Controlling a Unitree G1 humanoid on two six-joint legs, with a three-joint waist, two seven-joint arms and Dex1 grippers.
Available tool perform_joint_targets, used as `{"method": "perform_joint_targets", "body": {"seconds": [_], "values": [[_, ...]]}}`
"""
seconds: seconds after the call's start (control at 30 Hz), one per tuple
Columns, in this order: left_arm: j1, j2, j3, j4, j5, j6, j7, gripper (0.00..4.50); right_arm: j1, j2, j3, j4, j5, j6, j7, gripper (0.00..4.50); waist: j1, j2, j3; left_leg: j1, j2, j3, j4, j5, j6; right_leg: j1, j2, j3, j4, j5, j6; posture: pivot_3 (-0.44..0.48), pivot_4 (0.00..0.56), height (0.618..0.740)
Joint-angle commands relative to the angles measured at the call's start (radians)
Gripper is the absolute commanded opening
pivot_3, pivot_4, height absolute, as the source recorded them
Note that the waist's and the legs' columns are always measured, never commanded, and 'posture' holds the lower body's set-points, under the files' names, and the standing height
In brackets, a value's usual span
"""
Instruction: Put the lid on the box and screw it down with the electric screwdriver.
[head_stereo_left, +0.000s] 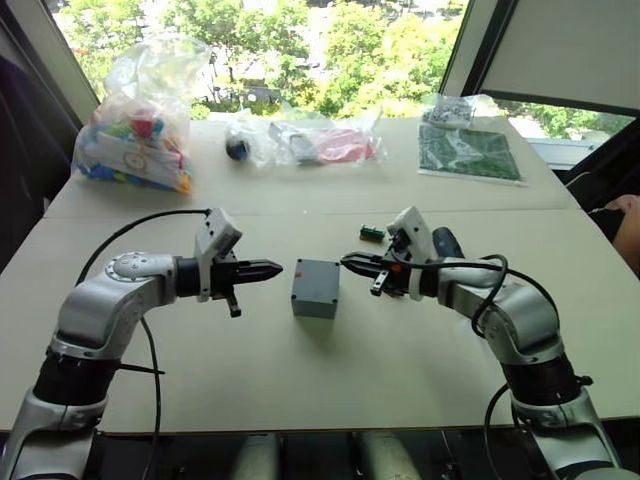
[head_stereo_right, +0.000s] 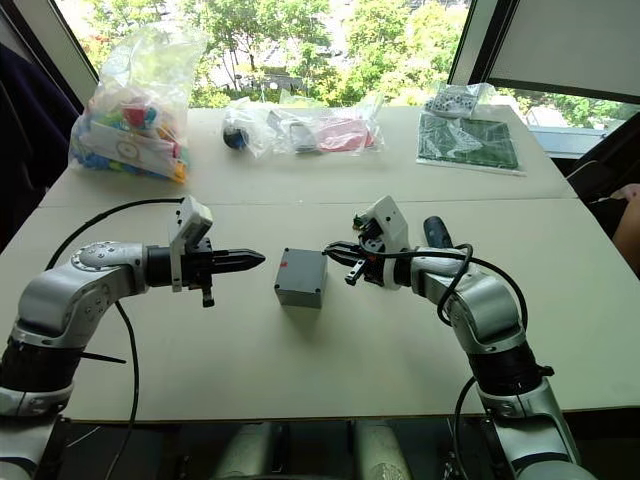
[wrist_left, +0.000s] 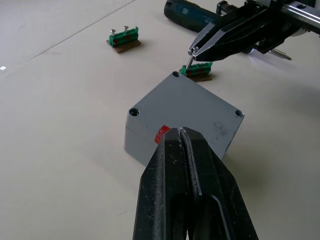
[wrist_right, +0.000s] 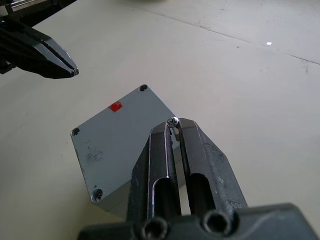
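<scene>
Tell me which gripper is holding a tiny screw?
The right gripper. A small screw is pinched at its tips beside the box. The left gripper is shut with nothing in it.

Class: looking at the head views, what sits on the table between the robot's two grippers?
The closed grey box, lid on, sits between left gripper and right gripper, touching neither.

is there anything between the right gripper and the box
Nothing visible. The right gripper, pinching a small screw, hangs just over the lidded box near one corner, with only open air between them.
</scene>
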Motion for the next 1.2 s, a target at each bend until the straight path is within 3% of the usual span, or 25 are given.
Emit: {"method": "perform_joint_targets", "body": {"seconds": [0.03, 1.2], "values": [[-0.008, 0.003, 0.018, -0.035, -0.017, 0.006, 0.012, 0.0, -0.028, 0.007, 0.006, 0.005, -0.009, -0.038, 0.002, 0.13, 0.0, 0.0, 0.0, 0.0, 0.0, 0.0, 0.0, 0.0, 0.0, 0.0, 0.0, 0.0, 0.0, 0.0, 0.0, 0.0, 0.15, 0.74], [-0.006, -0.003, 0.016, -0.052, -0.032, 0.018, 0.056, 0.0, -0.032, 0.007, 0.045, 0.088, -0.061, -0.08, 0.031, 0.13, 0.001, 0.0, 0.0, 0.0, 0.0, 0.0, 0.0, 0.0, 0.0, 0.0, 0.0, 0.0, 0.0, 0.0, 0.0, 0.0, 0.15, 0.74]]}}
